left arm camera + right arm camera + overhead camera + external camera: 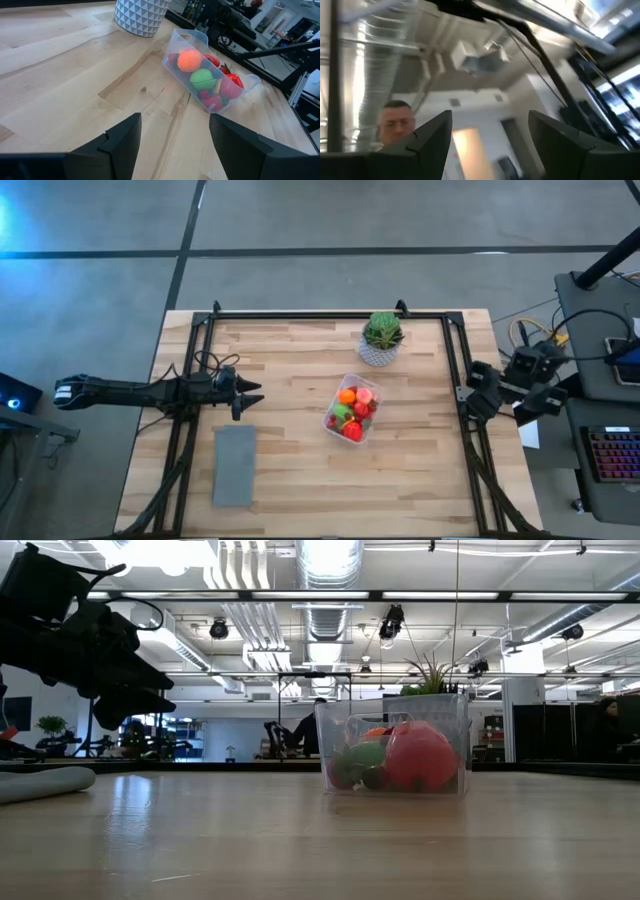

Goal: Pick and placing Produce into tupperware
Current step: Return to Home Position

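Observation:
The clear tupperware [351,411] stands on the table right of centre and holds the produce [353,412]: an orange ball [189,60], a green piece [202,79], red and pink berries. In the low view the tupperware [395,753] shows the pieces through its wall. My left gripper [250,394] hovers open over the table's left part, its fingers pointing toward the tupperware, empty; the left wrist view shows my left gripper [175,137] with a wide gap. My right gripper [490,135] is open, drawn back past the table's right edge and tilted up at the ceiling.
A white patterned pot with a green spiky plant [381,340] stands just beyond the tupperware. A flat grey rectangle [235,465] lies near the table's left near corner, below my left gripper. A person shows in the right wrist view [396,119]. A black frame [330,314] borders the table.

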Controlling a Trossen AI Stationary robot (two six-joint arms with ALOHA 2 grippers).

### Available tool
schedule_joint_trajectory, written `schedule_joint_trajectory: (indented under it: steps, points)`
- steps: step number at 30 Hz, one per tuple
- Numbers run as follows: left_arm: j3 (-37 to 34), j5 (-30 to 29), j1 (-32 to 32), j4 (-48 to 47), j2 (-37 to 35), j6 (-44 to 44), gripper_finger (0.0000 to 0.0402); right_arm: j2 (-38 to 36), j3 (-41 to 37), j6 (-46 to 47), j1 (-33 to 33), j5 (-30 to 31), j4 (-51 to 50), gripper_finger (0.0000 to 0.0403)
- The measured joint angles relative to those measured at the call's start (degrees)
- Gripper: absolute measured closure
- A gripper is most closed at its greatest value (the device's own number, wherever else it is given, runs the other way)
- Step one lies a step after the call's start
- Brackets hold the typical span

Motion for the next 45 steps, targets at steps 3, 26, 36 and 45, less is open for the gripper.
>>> schedule_joint_trajectory:
  steps: [3,26,36,45]
  points:
    - [0.00,0.00,0.00,0.00,0.00,0.00,0.0181,0.53,-1.99,-1.02,0.00,2.69,2.60,0.0150]
    - [0.00,0.00,0.00,0.00,0.00,0.00,0.0181,17.59,6.99,-14.51,-8.05,24.86,-8.92,0.0154]
    - [0.00,0.00,0.00,0.00,0.00,0.00,0.0181,22.82,20.45,-15.21,-40.03,15.57,-23.65,0.0151]
    - [0.00,0.00,0.00,-0.02,0.00,0.00,0.0181,22.45,21.32,-8.47,-54.58,-2.40,-30.74,0.0154]
